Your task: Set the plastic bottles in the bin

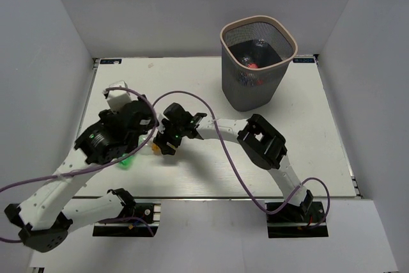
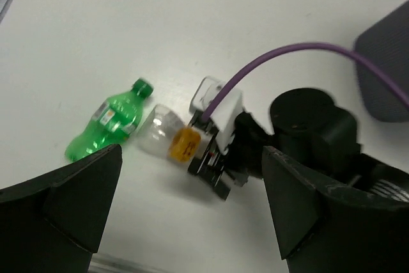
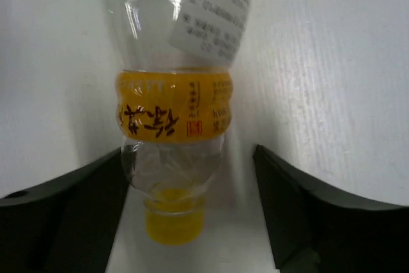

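A clear plastic bottle with a yellow label and yellow cap (image 3: 174, 119) lies on the white table, cap toward my right wrist. My right gripper (image 3: 190, 158) is open, with one finger on each side of the bottle's neck end. The left finger is close against the bottle and the right finger stands clear of it. The same bottle (image 2: 172, 139) and right gripper (image 2: 208, 164) show in the left wrist view. A green bottle (image 2: 105, 123) lies just left of it (image 1: 128, 161). My left gripper (image 2: 192, 222) is open and empty above them. The bin (image 1: 249, 91) stands at the far right.
Inside the bin, bottles show, one with a red cap (image 1: 252, 65). A purple cable (image 1: 211, 116) loops over the right arm. The bin's mesh wall (image 2: 383, 68) shows at the upper right of the left wrist view. Grey walls close in the table on three sides.
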You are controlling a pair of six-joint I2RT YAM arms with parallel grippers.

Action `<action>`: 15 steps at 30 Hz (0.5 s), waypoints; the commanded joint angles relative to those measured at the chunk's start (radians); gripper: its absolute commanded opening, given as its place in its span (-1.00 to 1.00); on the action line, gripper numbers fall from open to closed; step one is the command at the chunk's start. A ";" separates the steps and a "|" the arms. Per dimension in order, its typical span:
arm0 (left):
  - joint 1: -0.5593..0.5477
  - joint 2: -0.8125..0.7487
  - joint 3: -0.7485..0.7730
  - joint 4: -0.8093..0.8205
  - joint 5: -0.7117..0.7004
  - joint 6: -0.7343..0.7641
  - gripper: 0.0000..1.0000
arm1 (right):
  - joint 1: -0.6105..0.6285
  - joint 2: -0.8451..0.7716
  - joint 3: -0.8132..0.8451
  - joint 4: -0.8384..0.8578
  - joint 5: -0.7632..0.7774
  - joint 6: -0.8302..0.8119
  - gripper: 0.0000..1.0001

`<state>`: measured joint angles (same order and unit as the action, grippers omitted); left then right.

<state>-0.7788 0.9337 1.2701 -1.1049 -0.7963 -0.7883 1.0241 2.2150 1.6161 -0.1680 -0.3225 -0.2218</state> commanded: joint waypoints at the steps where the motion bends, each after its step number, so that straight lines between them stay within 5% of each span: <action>1: 0.000 0.137 -0.002 -0.260 -0.049 -0.291 1.00 | -0.004 0.028 0.025 0.022 0.076 0.002 0.47; 3: 0.000 0.169 0.008 -0.302 -0.037 -0.345 1.00 | -0.010 0.020 0.015 0.021 0.071 0.001 -0.07; 7: 0.000 0.114 -0.079 -0.257 -0.011 -0.365 1.00 | -0.038 -0.046 -0.034 0.013 0.053 0.005 -0.81; 9: -0.010 0.006 -0.116 -0.190 0.026 -0.326 1.00 | -0.086 -0.099 -0.022 -0.004 0.031 0.012 -1.00; 15: -0.010 -0.231 -0.239 -0.052 0.091 -0.189 0.94 | -0.226 -0.207 0.164 -0.220 -0.036 -0.068 -1.00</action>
<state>-0.7837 0.7670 1.0611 -1.2087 -0.7322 -1.0069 0.8783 2.1300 1.6440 -0.3065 -0.3206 -0.2367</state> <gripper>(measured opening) 0.974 0.516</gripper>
